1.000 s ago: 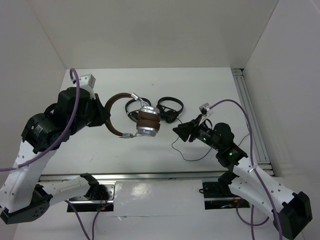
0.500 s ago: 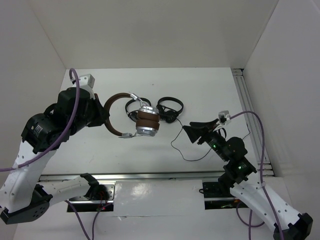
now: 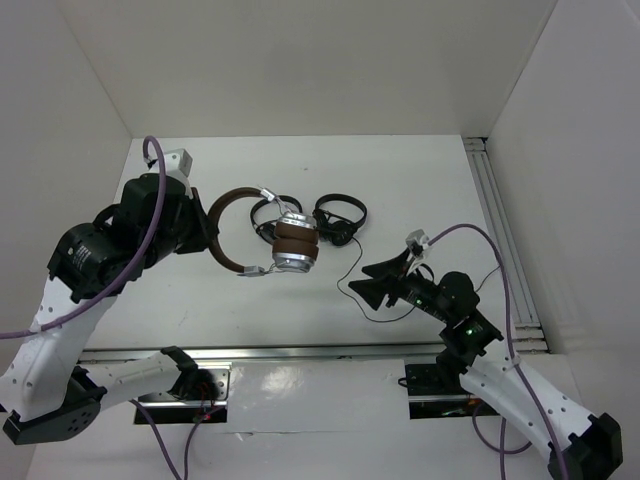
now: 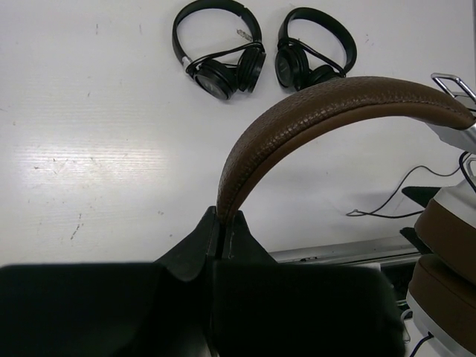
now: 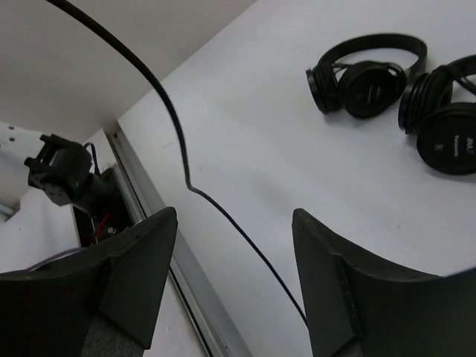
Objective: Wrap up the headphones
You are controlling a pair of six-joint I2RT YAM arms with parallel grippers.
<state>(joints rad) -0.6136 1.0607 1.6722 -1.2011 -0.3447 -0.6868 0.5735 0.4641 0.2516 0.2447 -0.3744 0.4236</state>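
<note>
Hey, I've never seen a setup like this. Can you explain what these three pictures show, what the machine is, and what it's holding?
These are two robot arms fixed at the near edge of a white table. One picture looks down from above. The other two come from a camera on each wrist. The left gripper is shut on the brown headband of the headphones. Their thin black cable runs between the open fingers of the right gripper, which is not gripping it. A black pair and a second black pair lie on the table.

Bright, even light — soft shadows
</note>
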